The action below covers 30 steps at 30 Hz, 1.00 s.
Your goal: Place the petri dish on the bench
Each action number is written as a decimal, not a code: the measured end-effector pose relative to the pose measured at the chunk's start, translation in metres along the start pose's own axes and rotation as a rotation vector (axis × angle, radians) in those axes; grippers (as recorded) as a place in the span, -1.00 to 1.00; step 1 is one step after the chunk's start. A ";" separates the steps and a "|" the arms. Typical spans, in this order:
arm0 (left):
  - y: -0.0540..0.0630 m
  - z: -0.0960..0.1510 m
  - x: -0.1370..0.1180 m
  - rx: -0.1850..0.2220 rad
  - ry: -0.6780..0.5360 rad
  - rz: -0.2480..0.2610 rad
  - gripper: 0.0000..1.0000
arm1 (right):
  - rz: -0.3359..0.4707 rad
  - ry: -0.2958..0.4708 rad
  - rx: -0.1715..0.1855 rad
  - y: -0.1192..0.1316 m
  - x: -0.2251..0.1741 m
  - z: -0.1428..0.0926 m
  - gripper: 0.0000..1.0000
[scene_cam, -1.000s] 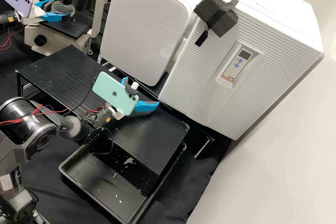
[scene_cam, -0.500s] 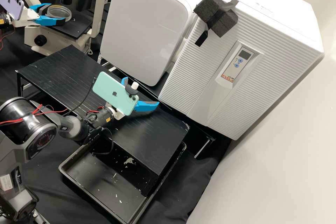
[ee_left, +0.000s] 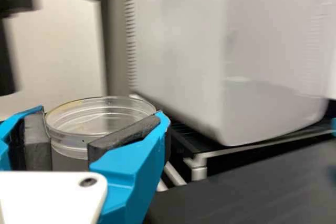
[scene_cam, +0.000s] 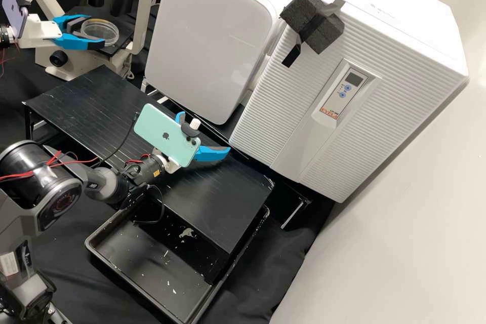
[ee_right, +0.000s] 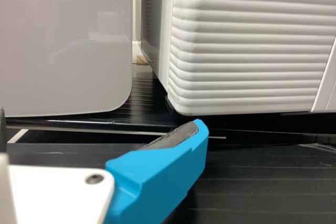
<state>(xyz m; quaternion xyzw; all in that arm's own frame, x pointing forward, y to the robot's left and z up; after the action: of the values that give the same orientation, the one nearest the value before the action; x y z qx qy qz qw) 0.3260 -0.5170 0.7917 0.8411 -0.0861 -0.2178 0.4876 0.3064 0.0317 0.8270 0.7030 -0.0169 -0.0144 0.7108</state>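
Observation:
My left gripper (scene_cam: 95, 32) is at the upper left of the high view, its padded fingers shut on the clear round petri dish (scene_cam: 104, 34), held roughly level in front of the microscope. In the left wrist view the petri dish (ee_left: 100, 114) sits between both dark pads of the left gripper (ee_left: 97, 129). The black slatted bench (scene_cam: 91, 101) lies lower and to the right of the dish. Over the bench's middle, my right gripper (scene_cam: 204, 132) stands open and holds nothing. The right wrist view shows the right gripper (ee_right: 100, 124) with its fingers wide apart.
A beige microscope (scene_cam: 144, 15) stands behind the left gripper. Two white appliances, one smooth (scene_cam: 207, 35) and one ribbed (scene_cam: 283, 106), line the bench's far side. A black tray (scene_cam: 152, 258) with pale scraps lies partly under the bench's near end.
Carrying the petri dish, the left gripper first went left from the microscope's stage, then came back right and slightly down in the high view. The right arm has kept still.

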 end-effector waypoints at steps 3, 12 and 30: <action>-0.003 0.019 -0.001 0.023 -0.082 -0.015 -1.00 | 0.000 0.000 0.000 0.000 0.000 0.000 1.00; -0.020 0.061 -0.004 0.138 -0.353 -0.118 -1.00 | 0.000 0.000 0.000 0.000 0.000 0.000 1.00; -0.029 0.124 0.035 0.085 -0.621 -0.228 -1.00 | 0.000 0.000 0.000 0.000 0.000 0.000 1.00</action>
<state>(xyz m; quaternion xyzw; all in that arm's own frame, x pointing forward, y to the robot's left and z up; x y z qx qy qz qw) 0.2992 -0.6118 0.7033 0.7583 -0.1451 -0.5131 0.3750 0.3064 0.0317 0.8270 0.7030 -0.0169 -0.0144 0.7108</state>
